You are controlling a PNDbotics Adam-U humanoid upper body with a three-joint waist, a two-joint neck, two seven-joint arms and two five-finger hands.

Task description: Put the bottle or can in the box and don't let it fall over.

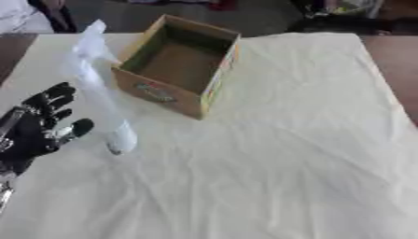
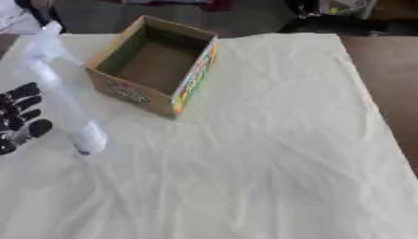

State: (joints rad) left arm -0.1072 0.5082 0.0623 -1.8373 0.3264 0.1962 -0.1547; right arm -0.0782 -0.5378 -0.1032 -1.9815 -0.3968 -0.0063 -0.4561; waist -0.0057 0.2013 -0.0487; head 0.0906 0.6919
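Note:
A tall, pale, translucent bottle shows as a blurred streak on the white cloth, left of the box. Its white lower end is on the cloth and its thin end points up. It stands upright. An open cardboard box with a coloured side sits upright just right of the bottle's upper part, with nothing inside. My left hand is open with its fingers spread, left of the bottle's lower end. Its thumb is close to the bottle but apart from it. My right hand is out of sight.
A wrinkled white cloth covers the table. The brown table edge shows at the right. Dark objects lie beyond the far edge.

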